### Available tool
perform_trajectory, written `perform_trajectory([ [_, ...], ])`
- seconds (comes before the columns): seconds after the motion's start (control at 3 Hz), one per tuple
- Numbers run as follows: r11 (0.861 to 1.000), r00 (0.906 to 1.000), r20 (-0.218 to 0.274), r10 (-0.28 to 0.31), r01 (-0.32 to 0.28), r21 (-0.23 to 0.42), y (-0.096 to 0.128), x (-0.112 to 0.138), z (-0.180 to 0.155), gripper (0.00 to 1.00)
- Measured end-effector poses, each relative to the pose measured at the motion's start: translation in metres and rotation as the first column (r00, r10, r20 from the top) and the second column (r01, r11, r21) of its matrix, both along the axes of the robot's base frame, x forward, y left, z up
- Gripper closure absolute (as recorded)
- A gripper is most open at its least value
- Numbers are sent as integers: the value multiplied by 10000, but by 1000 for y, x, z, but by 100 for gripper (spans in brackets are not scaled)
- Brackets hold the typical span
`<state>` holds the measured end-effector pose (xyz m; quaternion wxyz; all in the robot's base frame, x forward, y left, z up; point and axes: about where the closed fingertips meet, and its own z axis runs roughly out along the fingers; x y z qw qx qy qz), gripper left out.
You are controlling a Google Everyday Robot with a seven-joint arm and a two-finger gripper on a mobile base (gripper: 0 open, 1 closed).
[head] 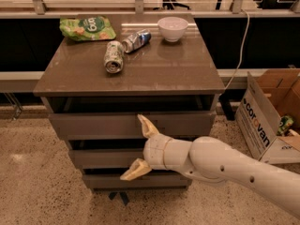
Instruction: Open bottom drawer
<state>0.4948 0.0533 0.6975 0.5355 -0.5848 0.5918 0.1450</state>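
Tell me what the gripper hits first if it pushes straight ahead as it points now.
Probably the middle drawer front: the open gripper faces the cabinet with its fingers straddling that front, above the bottom drawer. Depth is unclear.

Speckled terrazzo floor (33, 182), cardboard box (257, 121) right, dark panels (18, 46) behind.

One view, high and near, tilted down onto the cabinet (131, 74) front. Mount perhaps head-level. The gripper (131, 147) sits low centre, splayed.
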Motion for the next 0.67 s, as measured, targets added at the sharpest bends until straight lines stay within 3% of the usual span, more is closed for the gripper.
perform_trajectory([
  [0.33, 9997, 9998, 70, -192, 193, -151, -28, -10, -24, 0],
  [0.67, 9977, 9987, 480, 150, -181, 659, -63, -17, -75, 0],
])
